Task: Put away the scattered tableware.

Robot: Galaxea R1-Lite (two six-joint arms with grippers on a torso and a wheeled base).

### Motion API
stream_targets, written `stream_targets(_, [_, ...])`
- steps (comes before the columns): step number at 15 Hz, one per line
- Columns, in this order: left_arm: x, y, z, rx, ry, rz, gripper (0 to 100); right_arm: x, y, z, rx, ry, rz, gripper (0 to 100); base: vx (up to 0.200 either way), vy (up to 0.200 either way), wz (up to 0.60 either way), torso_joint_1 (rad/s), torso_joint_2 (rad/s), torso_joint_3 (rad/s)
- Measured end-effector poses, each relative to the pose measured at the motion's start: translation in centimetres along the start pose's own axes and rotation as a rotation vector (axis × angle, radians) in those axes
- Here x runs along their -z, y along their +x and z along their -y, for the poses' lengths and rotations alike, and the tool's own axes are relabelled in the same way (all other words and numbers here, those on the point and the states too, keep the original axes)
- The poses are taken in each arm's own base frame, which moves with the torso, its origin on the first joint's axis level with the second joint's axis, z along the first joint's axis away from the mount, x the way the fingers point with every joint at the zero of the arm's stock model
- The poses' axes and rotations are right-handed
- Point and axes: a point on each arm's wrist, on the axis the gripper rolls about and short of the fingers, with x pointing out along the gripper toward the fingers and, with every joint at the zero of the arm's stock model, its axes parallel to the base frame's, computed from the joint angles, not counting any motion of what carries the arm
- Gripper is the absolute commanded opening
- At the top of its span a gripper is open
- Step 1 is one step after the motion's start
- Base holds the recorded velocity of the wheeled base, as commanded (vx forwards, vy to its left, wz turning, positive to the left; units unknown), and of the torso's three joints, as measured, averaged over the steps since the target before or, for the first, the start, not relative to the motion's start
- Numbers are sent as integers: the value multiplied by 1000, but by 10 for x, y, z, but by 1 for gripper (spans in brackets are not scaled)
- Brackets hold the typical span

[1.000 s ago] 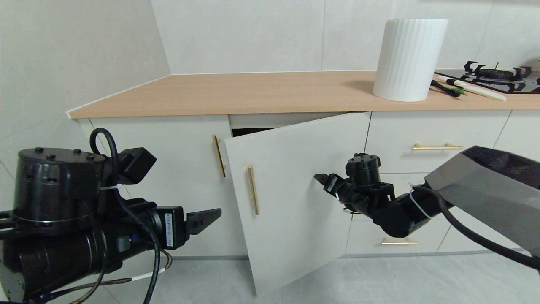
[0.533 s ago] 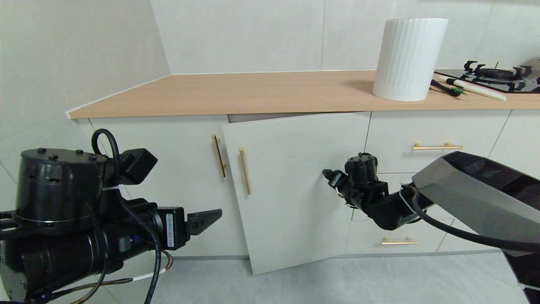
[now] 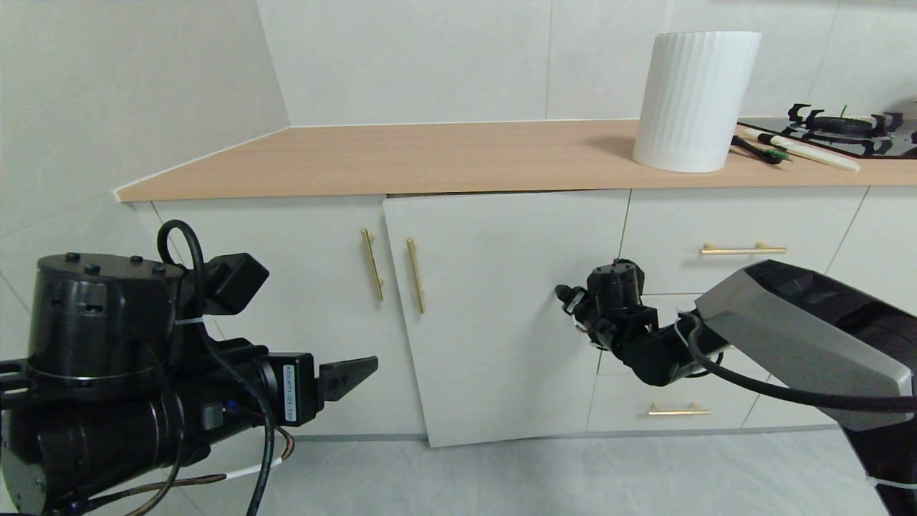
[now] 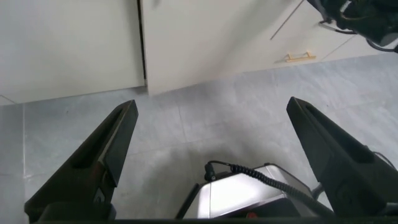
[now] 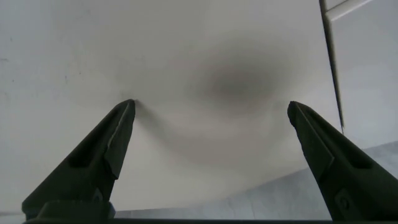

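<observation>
Utensils (image 3: pixel 795 148) lie on the counter (image 3: pixel 430 154) beside the white canister (image 3: pixel 691 100) — well above and right of the right gripper (image 3: pixel 564 294), jaws wide, tips at the cabinet door (image 3: pixel 494 322). Left gripper (image 3: pixel 349 374) also wide — low, left of the door.

Wooden countertop (image 3: pixel 430 154), white ribbed canister (image 3: pixel 696 100) upright toward its right end, utensils (image 3: pixel 817 155) just beside, hob (image 3: pixel 839 125) beyond.

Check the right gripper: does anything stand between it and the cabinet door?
Nothing visible does. The right gripper is open, with its tips right at the bare face of the cabinet door, well away from the gold handle. In the right wrist view, plain door panel spans the gap between the tips.
</observation>
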Motion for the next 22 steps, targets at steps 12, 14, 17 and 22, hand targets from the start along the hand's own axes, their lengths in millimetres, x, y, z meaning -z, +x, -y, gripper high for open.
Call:
stream_targets(12, [-2, -1, 0, 0, -4, 15, 100, -5, -9, 3, 57, -21, -32, 100, 0, 0, 0, 0, 0, 0])
stream_targets(14, [-9, -4, -1, 8, -16, 88, 100, -8, -29, -5, 34, -39, -56, 100, 0, 0, 0, 0, 0, 0])
stream_targets(17, [-13, -20, -8, -14, -41, 215, 100, -38, -83, -22, -21, -111, -35, 100, 0, 0, 0, 0, 0, 0])
stream_targets(22, [6, -62, -22, -38, -62, 318, 100, -72, -205, 4, -70, -349, 75, 100, 0, 0, 0, 0, 0, 0])
